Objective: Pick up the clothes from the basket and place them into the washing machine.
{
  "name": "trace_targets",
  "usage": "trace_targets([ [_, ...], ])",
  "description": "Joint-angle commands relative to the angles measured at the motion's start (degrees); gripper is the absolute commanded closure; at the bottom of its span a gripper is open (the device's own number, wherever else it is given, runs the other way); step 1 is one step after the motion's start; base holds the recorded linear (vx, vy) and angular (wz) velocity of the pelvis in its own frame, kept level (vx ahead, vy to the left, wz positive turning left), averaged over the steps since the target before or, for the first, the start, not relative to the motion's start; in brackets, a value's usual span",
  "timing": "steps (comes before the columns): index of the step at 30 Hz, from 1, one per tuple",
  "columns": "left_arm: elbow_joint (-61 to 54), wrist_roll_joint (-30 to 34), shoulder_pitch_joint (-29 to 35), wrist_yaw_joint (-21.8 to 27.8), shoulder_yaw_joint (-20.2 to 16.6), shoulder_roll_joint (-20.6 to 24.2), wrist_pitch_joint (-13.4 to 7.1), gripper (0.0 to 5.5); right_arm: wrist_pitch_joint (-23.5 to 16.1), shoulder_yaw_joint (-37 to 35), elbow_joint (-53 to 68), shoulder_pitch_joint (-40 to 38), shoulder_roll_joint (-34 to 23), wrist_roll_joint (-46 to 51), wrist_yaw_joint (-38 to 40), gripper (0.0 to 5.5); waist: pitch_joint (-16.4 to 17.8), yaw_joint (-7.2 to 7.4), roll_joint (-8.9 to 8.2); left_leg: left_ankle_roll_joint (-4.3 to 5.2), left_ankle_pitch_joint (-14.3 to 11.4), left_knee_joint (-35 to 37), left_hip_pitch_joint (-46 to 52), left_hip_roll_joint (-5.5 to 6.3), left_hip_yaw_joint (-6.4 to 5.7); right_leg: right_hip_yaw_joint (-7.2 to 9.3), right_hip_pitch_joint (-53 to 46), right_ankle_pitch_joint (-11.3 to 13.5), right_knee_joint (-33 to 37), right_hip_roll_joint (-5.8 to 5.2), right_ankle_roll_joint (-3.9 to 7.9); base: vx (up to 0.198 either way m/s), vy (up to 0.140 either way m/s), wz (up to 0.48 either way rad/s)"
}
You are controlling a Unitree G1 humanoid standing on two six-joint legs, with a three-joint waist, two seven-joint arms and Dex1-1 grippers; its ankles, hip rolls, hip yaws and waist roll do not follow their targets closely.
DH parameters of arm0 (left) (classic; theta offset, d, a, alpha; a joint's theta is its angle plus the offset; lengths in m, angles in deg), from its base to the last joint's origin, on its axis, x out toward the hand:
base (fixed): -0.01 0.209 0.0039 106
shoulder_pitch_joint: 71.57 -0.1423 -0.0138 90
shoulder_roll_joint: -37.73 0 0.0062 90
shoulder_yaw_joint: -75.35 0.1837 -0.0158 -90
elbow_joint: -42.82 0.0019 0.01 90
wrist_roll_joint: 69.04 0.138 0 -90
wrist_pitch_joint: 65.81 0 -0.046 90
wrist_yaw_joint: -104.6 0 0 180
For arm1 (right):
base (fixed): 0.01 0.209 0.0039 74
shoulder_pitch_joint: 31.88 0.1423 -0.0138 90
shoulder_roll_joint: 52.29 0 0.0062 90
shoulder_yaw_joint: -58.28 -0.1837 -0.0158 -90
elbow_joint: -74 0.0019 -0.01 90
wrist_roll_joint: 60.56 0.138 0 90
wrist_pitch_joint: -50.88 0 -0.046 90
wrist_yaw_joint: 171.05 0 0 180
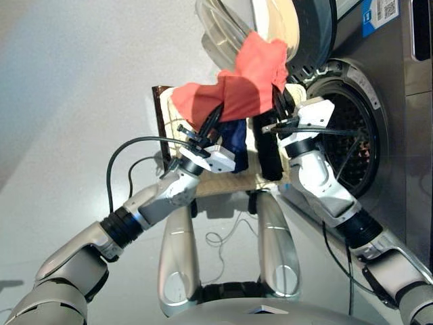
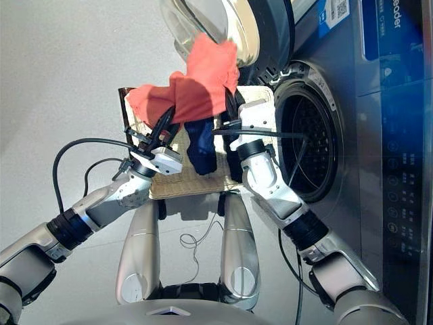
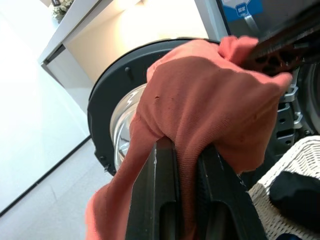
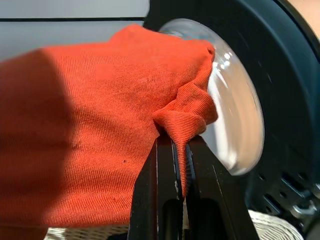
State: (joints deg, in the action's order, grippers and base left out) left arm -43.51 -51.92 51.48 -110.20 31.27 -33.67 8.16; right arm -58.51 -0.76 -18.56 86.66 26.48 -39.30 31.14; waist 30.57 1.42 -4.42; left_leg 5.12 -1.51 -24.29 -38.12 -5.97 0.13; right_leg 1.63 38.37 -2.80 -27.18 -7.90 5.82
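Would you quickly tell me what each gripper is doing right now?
Left gripper: shut on the coral-red garment.
Right gripper: shut on the same garment.

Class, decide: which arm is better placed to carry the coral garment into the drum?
Right. The right claw grips the coral garment beside the washing machine opening; the left claw holds its far end.

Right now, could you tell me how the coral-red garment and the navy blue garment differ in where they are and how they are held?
The coral-red garment is lifted above the basket; the navy blue garment lies in it. The red one is pinched by both the left gripper and the right gripper; nothing grips the navy one. The red one is spread and bunched; the navy one stays a narrow strip. Neither is in the washing machine yet.
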Motion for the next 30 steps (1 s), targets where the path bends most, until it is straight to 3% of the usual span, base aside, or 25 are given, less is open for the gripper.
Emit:
trace_targets([
  [1,-7.3,1.0,1.4,-4.8,0.0,-2.0,-5.9,2.76,-4.8,-6.8,0.6,0.1,0.0,-0.9,5.0,5.50,-0.8,0.66,2.90,-1.06,-1.1,-0.8,0.9,1.78,2.41,-0.36,0.7,1.4,0.4,-0.89,1.55,0.000,0.000,0.000],
  [2,-7.1,0.6,1.3,-4.9,0.0,-2.3,-6.0,0.00,-5.3,-7.2,-1.2,0.1,1.1,-1.6,6.5,5.50,-0.8,0.59,3.01,-1.07,-1.1,-0.8,0.8,1.79,2.43,-0.37,0.6,1.3,0.5,-0.89,1.55,0.000,0.000,0.000],
  [12,-5.8,-2.1,1.7,-7.0,0.6,-5.3,-7.0,0.00,-8.4,-13.4,-18.9,1.0,10.5,-1.7,19.4,5.50,-0.8,0.20,4.40,-1.36,-1.2,-1.1,0.3,2.31,2.15,-0.52,0.9,1.3,0.5,-1.09,1.54,0.000,0.000,0.000],
  [25,-5.5,-3.3,2.9,-7.3,1.3,-6.3,-7.4,0.00,-8.5,-19.8,-29.6,4.4,9.9,-2.5,26.8,5.50,-0.8,-0.14,5.18,-1.56,-1.4,-1.2,-0.2,2.82,2.05,-0.41,1.3,1.3,0.4,-1.47,1.65,0.000,0.000,0.000],
  [30,-6.1,-4.4,3.7,-7.5,1.2,-6.3,-8.4,0.00,-6.4,-24.0,-37.5,9.2,5.6,-6.2,33.2,5.50,-0.8,-0.53,5.72,-1.67,-1.6,-1.9,-1.1,3.12,1.72,-0.59,2.0,1.2,0.0,-1.50,1.68,0.000,0.000,0.000],
])
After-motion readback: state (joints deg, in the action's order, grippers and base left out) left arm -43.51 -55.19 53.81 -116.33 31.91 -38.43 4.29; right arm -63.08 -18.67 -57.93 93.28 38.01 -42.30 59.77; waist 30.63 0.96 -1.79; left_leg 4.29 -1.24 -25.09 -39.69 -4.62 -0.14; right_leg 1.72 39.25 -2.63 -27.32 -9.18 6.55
